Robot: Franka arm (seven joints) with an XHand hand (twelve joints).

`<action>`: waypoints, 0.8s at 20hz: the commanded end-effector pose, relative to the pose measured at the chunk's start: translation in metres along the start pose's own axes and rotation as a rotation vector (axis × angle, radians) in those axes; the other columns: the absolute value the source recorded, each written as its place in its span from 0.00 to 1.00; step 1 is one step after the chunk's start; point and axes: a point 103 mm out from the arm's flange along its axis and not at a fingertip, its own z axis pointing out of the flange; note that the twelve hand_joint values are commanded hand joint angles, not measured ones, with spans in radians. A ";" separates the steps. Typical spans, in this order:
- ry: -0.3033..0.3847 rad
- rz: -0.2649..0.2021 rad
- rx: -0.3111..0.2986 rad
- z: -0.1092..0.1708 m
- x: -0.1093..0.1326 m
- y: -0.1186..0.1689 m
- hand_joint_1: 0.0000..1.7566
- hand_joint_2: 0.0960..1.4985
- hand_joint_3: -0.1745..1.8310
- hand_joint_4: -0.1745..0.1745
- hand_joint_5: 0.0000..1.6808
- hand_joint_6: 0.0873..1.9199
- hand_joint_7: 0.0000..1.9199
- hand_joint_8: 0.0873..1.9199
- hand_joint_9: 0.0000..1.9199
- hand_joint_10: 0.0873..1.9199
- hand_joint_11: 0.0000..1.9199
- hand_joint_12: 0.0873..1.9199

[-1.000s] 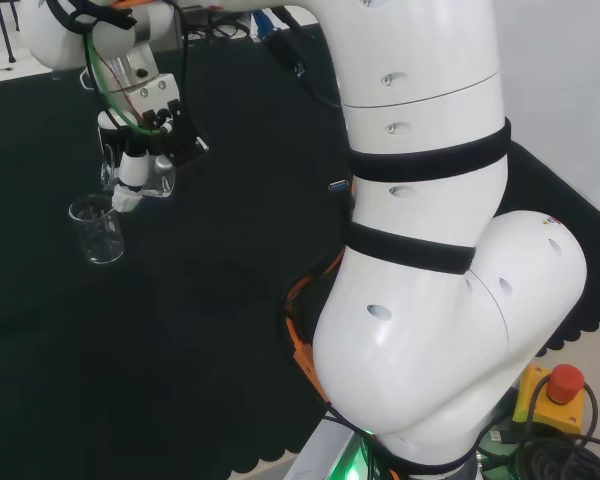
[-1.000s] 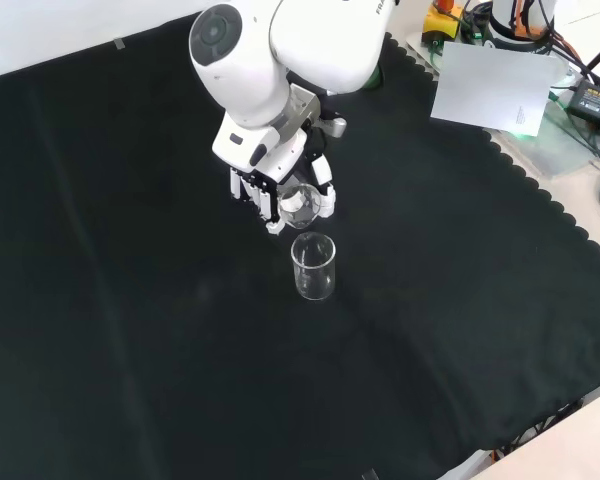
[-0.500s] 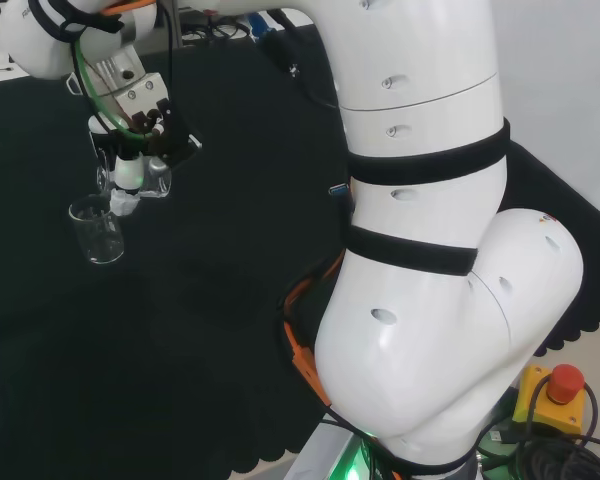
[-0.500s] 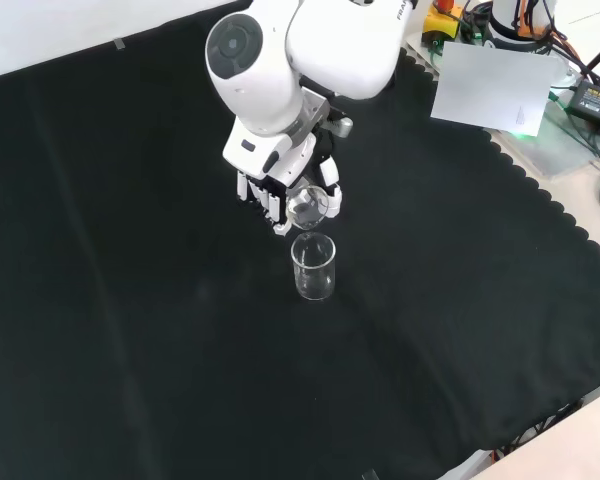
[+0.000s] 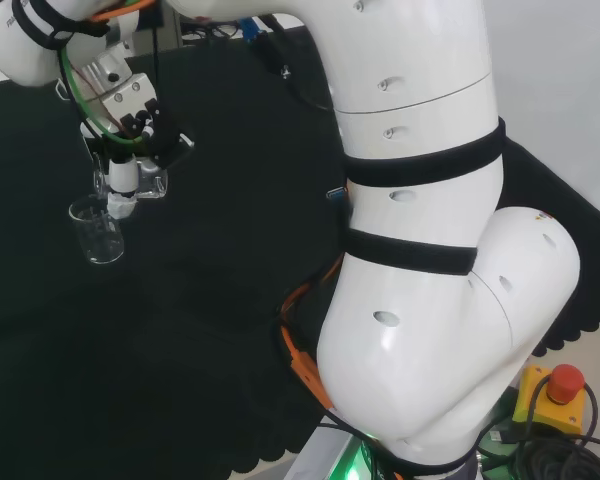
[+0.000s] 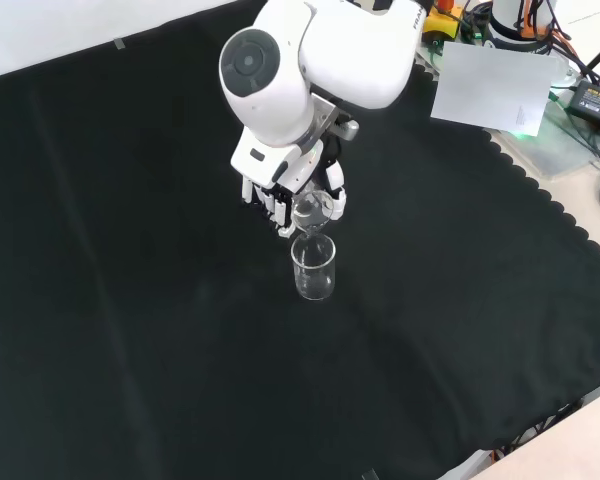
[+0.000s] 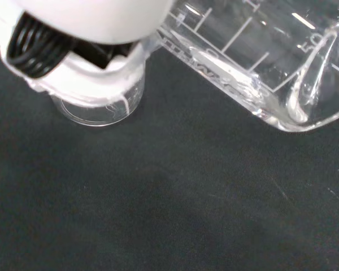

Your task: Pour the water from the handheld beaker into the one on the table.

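With the small clear glass beaker clasped, tilted, in the curled black-and-white hand, water could be spilled past the upright clear glass beaker if misaligned.

Black cloth with scalloped edge covers the bench, cables beyond.

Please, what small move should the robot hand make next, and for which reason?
Probably tip the held beaker a little further. The robot hand holds it tilted, its lip just above the rim of the beaker on the cloth, so the mouths look lined up. No stream is visible between them, so the pour seems not yet underway.
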 end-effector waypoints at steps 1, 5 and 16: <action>-0.041 0.005 0.021 -0.001 0.005 0.001 0.66 0.40 0.35 1.00 0.88 0.06 0.93 0.00 0.87 0.00 0.50 0.52; -0.058 0.014 0.039 -0.003 0.008 0.003 0.66 0.40 0.36 1.00 0.88 0.07 0.93 0.00 0.87 0.00 0.50 0.52; -0.117 0.041 0.072 -0.010 0.013 0.004 0.66 0.40 0.36 1.00 0.88 0.07 0.93 0.00 0.87 0.00 0.50 0.52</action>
